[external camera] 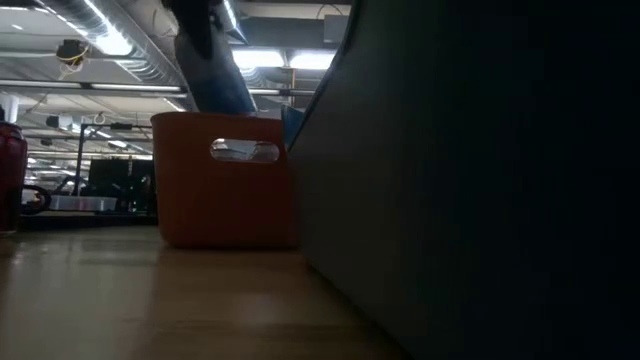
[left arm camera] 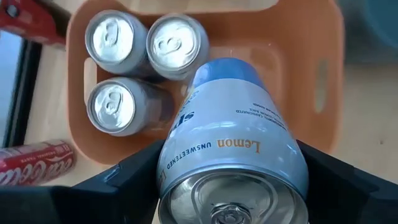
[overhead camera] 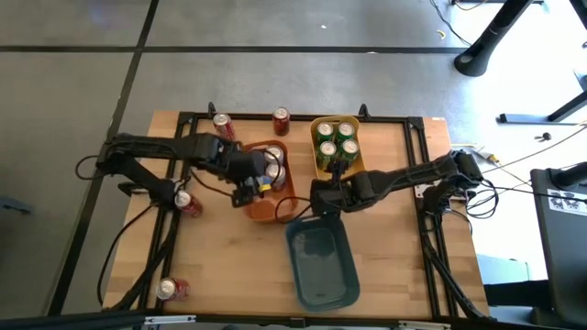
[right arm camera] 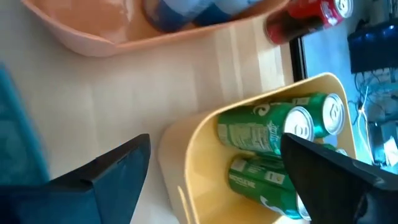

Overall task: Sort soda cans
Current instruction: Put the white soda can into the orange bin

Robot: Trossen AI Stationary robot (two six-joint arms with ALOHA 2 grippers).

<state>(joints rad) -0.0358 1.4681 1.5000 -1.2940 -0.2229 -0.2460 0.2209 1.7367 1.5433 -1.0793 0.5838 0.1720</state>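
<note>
Left gripper [left arm camera: 233, 186] pinches a silver can [left arm camera: 231, 134] tilted over the orange bin [left arm camera: 329, 74], beside 3 standing cans. Lower it upright into the free corner, then release. Right gripper [right arm camera: 211, 180], spread, waits near the yellow bin [right arm camera: 199, 155].

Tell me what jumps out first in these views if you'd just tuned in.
The left gripper grabs the eye: it holds a silver-grey lemon can over the orange bin, where three silver-topped cans already stand. Next, the yellow bin at the table's far side is packed with four green cans, with the right gripper empty just beside it. Red cans lie scattered around the left arm.
</note>
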